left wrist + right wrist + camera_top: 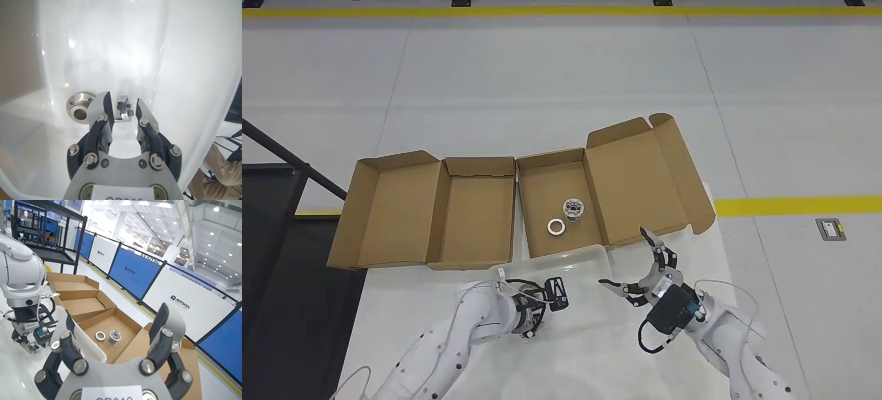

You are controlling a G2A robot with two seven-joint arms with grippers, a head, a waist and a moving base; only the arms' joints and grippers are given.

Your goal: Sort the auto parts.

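Left gripper fingers apart, straddling small metal clamp block on white bin floor beside flange; looks rigid and slick, so pinch flat sides; right gripper fingers apart.

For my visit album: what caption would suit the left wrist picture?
Open left gripper lined up on a small bolted metal block, round steel flange beside it, in a white tub.

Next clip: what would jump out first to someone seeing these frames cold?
The left end effector, jaws open, straddles a small metal clamp block inside a white bin, with a round steel flange beside it. A metal ring and a toothed hub sit in the cardboard box nearer the right arm, beside which the right end effector hangs open.
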